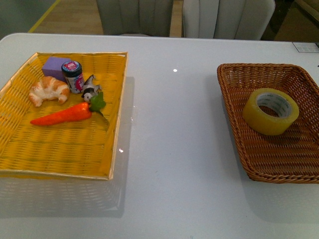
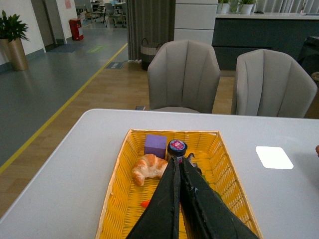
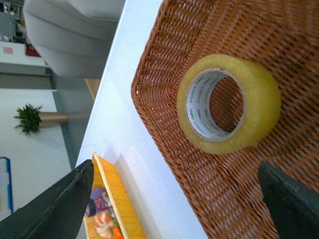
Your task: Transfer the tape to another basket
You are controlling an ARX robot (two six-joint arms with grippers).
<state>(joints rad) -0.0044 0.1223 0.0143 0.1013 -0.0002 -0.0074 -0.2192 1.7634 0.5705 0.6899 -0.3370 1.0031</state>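
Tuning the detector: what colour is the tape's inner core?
Tape core: white, green print; clearest in right wrist view.

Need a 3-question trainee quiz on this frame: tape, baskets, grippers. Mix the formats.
1. Where does the tape lie?
A) on a chair
B) in the brown wicker basket
C) on the bare table
2. True or false: the left gripper is wide open.
3. Fill in: the pastry beside the purple block in the yellow tray is a ___.

Key
1. B
2. False: its fingers are shut together.
3. croissant
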